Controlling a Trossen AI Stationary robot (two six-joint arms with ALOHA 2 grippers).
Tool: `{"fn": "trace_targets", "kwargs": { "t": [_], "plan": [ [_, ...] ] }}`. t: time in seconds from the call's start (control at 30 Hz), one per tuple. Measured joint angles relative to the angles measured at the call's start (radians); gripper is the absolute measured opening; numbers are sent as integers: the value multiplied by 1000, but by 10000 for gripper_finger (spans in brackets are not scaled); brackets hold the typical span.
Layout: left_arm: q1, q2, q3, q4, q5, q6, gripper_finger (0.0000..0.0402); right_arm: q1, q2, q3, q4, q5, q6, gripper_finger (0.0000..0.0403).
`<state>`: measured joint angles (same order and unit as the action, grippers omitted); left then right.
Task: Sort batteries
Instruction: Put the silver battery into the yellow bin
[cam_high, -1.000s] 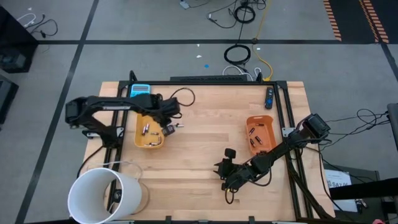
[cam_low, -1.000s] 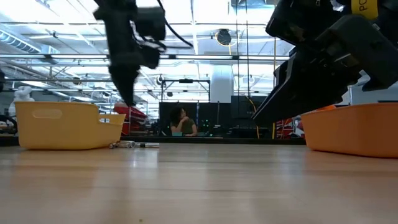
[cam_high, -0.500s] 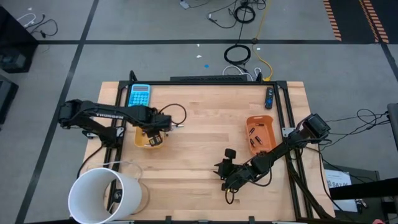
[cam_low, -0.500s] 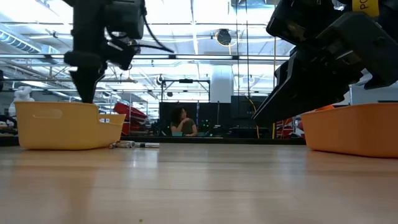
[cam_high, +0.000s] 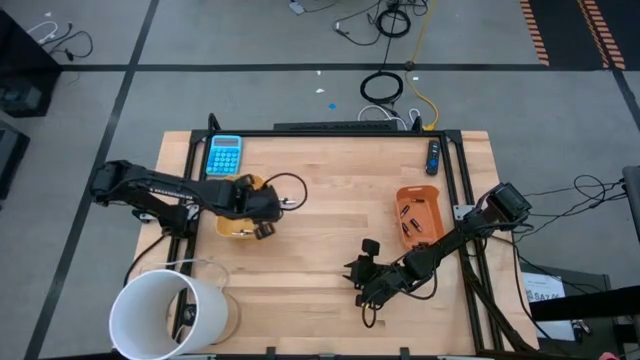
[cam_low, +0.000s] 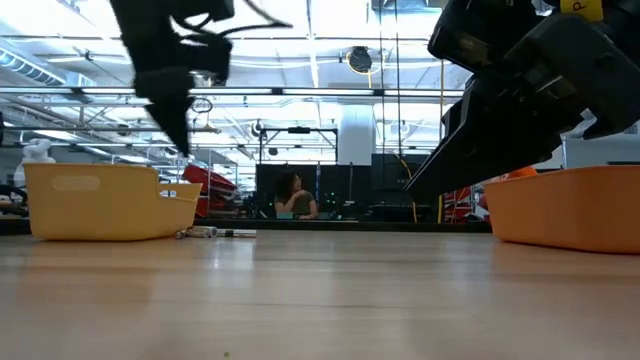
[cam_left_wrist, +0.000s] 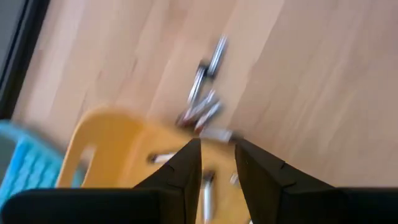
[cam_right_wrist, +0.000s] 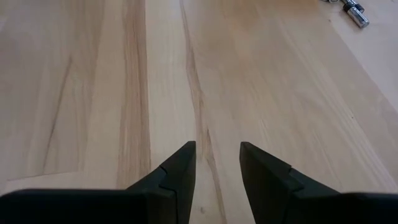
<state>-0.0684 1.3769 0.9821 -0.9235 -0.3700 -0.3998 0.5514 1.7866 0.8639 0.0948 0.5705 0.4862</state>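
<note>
**Left tool over yellow tray, right tool parked low on bench**

High view: left tool (cam_high: 262, 208) sits over the 3 o'clock edge of the yellow tray (cam_high: 228, 226), at the bench's (cam_high: 330, 230) 9 o'clock side. Blue calculator (cam_high: 224, 154) at 12 from the tray. Orange tray (cam_high: 428, 196) at the 3 o'clock side, with batteries inside (cam_high: 409, 217). Right tool (cam_high: 358, 281) low over bare wood near 6 o'clock. White bucket (cam_high: 165, 312) at the 7 o'clock corner.

Low view: loose batteries (cam_low: 214, 232) lie on the bench just beside the yellow tray (cam_low: 95, 200); a person (cam_low: 291, 196) sits far behind.

Left wrist view: fingers (cam_left_wrist: 184, 167) apart, nothing between them; cells in the tray (cam_left_wrist: 208, 185) and a cluster (cam_left_wrist: 201, 107) on wood just outside its rim.

Right wrist view: fingers (cam_right_wrist: 177, 171) apart, empty; a few batteries far off.
</note>
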Motion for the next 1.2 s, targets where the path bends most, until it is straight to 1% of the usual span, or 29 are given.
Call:
{"fn": "trace_targets", "kwargs": {
  "t": [0.13, 0.23, 0.33, 0.43, 0.5, 0.63, 0.73, 0.9, 1.0, 1.07, 1.2],
  "plan": [
    [-11, 16, 0, 174, -22, 96, 110, -1, 0, 0, -3, 16, 12, 115],
    [-13, 27, 0, 360, -94, 170, 110, -6, 0, 0, -3, 74, 26, 115],
    [-13, 44, 0, 563, -159, 235, 110, -23, 0, 0, -2, 87, 24, 115],
    [-13, 61, 0, 783, -170, 343, 109, -56, -15, 0, -11, 84, -4, 108],
    [-13, 77, 1, 884, -157, 414, 109, -84, -47, 0, -57, 82, -4, 96],
    [-13, 96, -2, 924, -139, 467, 109, -130, -125, 0, -144, 86, -17, 69],
    [-13, 109, -40, 967, -139, 468, 109, -146, -191, 0, -171, 97, -54, 53],
    [-13, 125, -133, 1065, -131, 458, 109, -134, -275, 0, -235, 181, -54, 42],
    [-13, 127, -179, 1062, -127, 402, 109, -107, -300, 1, -273, 219, -35, 41],
    [-5, 127, -202, 1052, -103, 351, 109, -94, -304, 1, -277, 215, -32, 41],
    [17, 127, -204, 964, -51, 244, 109, -85, -305, 1, -270, 211, -25, 41]
  ]
}}
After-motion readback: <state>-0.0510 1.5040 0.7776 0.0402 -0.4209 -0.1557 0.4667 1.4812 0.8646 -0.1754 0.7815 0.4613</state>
